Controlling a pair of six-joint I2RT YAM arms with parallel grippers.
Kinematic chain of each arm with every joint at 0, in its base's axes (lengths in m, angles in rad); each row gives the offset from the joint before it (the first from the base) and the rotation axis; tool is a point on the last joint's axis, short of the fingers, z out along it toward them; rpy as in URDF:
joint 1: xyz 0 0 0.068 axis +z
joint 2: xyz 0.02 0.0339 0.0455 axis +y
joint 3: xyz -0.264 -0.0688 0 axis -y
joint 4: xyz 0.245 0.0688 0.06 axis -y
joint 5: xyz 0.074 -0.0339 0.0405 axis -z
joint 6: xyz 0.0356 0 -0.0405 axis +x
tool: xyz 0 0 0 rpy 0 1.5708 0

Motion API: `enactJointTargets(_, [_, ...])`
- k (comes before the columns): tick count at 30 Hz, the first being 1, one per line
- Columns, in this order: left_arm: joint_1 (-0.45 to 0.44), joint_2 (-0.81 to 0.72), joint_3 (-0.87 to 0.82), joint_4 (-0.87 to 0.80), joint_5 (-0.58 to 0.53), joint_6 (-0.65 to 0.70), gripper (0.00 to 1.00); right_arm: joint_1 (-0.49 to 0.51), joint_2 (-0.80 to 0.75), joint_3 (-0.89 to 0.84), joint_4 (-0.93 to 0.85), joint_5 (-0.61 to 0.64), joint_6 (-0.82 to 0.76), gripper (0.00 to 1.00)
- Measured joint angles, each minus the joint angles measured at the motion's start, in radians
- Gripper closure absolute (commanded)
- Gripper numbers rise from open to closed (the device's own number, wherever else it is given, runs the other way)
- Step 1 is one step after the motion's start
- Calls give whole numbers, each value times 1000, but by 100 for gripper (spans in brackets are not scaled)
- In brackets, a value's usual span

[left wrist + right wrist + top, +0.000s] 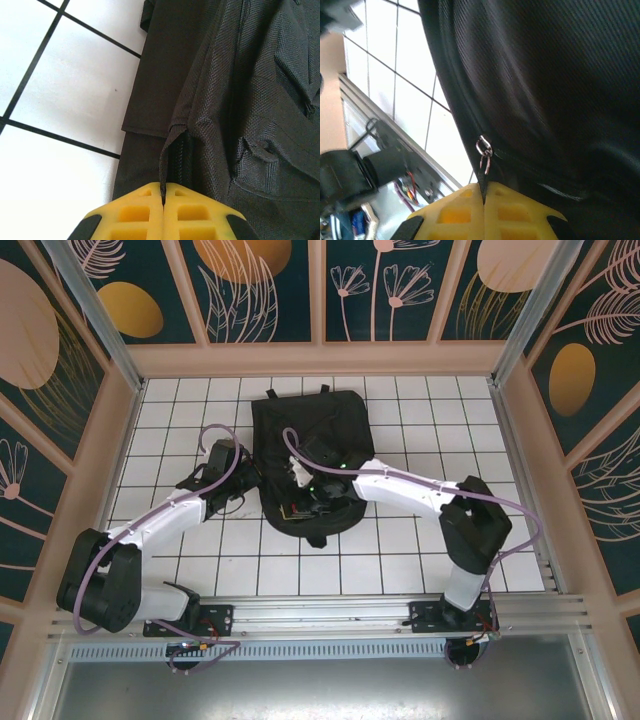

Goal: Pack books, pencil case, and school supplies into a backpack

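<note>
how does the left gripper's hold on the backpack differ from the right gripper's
The left gripper pinches a raised fold of black fabric beside a zipper track; the right gripper pinches what looks like the zipper pull under a small metal ring. From above, the left gripper sits at the backpack's left edge, the right gripper over its near middle. Both have yellow jaws shut on the same backpack.

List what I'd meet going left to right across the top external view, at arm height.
left arm → left tool, at the bag's left edge → backpack → right arm
</note>
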Motion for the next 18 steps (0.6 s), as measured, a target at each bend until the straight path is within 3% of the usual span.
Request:
enactJointTargets(6, [1, 0, 10, -9, -18, 10, 100, -27, -69, -48, -101, 40, -108, 100])
enactJointTargets(18, [1, 30, 79, -54, 10, 41, 100, -58, -148, -77, -137, 135, -237, 100])
